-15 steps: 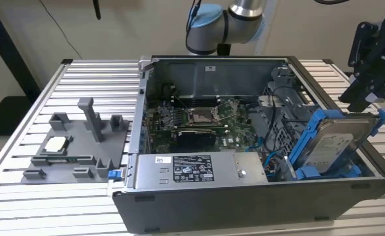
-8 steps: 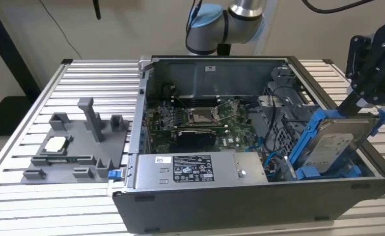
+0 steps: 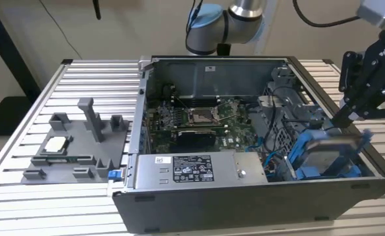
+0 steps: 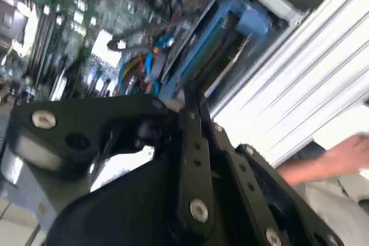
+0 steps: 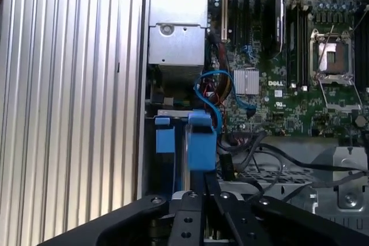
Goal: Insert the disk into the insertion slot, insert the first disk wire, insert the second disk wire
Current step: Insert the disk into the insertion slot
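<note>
the claw hangs over the near corner of the open computer case, at the exterior view's right. in both wrist views its fingers are drawn close together, above the upper edge of the disk in its blue carrier; the claw is closed but not holding the disk. the disk sits directly below the fingertips, tilted, its lower end down in the insertion slot and its upper end raised above the case rim, so it is not fully seated. in the first wrist view the blue carrier lies straight ahead of the claw, with loose blue cables just beyond it. the grey power-supply box lies beside the slot, away from the claw toward the exterior view's left, and the motherboard lies farther into the case. well apart from the claw, a grey fixture tray rests on the slatted table. in the second wrist view a person's hand shows beyond the case, beside the claw.
</note>
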Robot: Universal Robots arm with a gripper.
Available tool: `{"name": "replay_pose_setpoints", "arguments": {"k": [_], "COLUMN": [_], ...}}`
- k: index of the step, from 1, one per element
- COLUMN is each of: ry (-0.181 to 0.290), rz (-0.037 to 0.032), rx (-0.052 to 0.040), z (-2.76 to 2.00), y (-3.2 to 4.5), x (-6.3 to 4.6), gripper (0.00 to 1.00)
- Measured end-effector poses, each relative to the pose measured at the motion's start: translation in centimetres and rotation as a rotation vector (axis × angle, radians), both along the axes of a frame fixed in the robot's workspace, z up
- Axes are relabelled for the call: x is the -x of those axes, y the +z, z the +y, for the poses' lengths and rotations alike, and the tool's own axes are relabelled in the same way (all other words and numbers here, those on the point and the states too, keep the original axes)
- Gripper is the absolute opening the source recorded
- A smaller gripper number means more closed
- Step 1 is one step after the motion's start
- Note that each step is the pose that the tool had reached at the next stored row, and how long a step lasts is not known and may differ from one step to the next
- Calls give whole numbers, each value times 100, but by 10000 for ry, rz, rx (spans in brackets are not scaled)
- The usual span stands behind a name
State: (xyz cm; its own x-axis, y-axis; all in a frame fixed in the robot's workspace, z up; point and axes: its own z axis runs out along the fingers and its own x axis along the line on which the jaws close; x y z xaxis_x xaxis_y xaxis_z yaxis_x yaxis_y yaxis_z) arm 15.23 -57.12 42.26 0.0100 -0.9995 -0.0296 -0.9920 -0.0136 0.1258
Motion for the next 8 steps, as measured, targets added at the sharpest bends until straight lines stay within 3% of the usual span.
{"name": "replay_pose_setpoints", "arguments": {"k": [6,7,8], "ry": [3,3,3], "rz": [44,37,-12], "rx": [-21,-32,-49], "z": [-8,-6,-2], "y": [185,186,180], "x": [-3,9,35], "gripper": [15,15,15]}}
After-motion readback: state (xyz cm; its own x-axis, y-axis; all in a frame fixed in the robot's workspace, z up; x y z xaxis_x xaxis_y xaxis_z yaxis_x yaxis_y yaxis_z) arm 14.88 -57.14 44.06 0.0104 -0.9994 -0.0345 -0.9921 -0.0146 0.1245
